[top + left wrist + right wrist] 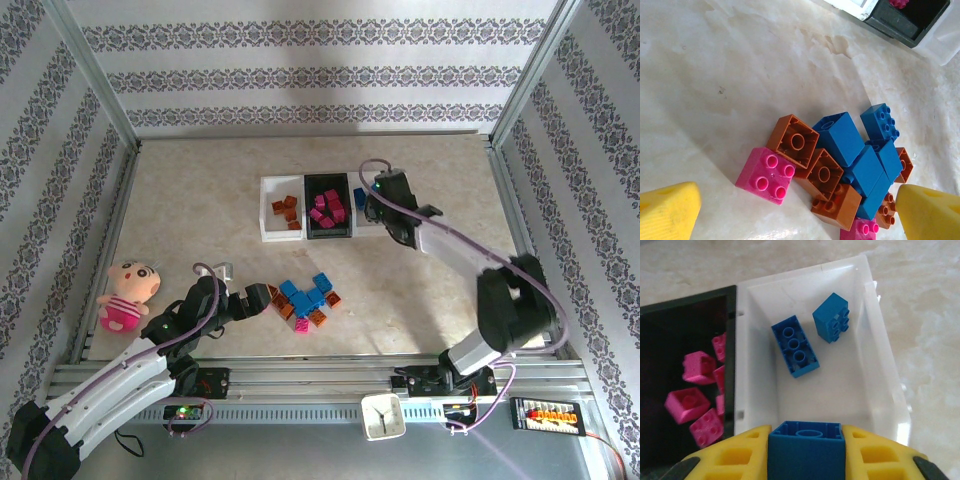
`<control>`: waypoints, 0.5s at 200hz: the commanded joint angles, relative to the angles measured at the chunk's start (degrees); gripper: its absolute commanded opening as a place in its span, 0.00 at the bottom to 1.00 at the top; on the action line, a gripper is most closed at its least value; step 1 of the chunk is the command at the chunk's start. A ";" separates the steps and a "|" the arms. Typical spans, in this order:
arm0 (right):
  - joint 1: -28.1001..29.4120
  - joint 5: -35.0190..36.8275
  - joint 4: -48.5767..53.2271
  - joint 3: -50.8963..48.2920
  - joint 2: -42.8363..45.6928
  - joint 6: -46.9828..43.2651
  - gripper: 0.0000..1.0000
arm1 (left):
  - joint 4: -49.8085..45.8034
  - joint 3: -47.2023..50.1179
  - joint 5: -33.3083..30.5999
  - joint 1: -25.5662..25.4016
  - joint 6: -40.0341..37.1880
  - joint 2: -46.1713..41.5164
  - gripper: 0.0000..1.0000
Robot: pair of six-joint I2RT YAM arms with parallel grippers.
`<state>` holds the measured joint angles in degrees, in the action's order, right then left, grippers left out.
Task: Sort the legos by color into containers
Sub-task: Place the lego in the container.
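Observation:
Loose legos lie in a pile at the table's front middle. In the left wrist view they are blue bricks, brown bricks and two pink bricks. My left gripper hangs open just left of the pile, its yellow fingers on either side of it. The containers stand in a row behind the pile. The left white bin holds brown bricks and the black bin holds pink bricks. My right gripper is shut on a blue brick above the right white bin, where two blue bricks lie.
A pink plush doll sits at the left edge of the table. A small white clock stands on the rail in front. Metal frame posts and patterned walls close in the table on three sides.

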<state>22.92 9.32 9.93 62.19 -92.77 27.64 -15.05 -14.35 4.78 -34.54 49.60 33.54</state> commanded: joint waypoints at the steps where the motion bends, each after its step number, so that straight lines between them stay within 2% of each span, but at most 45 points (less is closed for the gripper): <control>1: -1.02 -0.14 3.48 5.51 -5.88 -1.84 0.28 | -0.44 -1.01 0.89 -0.62 0.76 -0.22 1.00; 11: -1.12 0.55 4.38 7.67 -8.21 -1.80 0.33 | -0.52 -1.02 0.88 -0.67 0.85 -0.31 1.00; 29: -1.20 0.72 4.89 10.46 -10.37 -2.15 0.57 | -0.75 -1.12 0.85 -0.65 0.90 -0.32 1.00; 39: -1.16 0.70 5.33 11.71 -10.59 -2.36 0.64 | -0.90 -1.34 0.82 -0.62 0.69 -0.20 1.00; 81: 0.37 -2.09 4.65 8.96 -4.90 -2.02 0.66 | -1.83 -2.68 1.17 -0.65 -1.61 1.93 1.00; 100: 2.44 -2.91 3.40 4.72 -1.36 -2.00 0.66 | -2.71 -4.05 2.08 -0.69 -3.17 6.46 0.95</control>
<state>22.81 8.29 14.02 70.98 -99.72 25.89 -15.62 -15.25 5.80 -34.54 49.32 36.18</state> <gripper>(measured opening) 0.660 0.981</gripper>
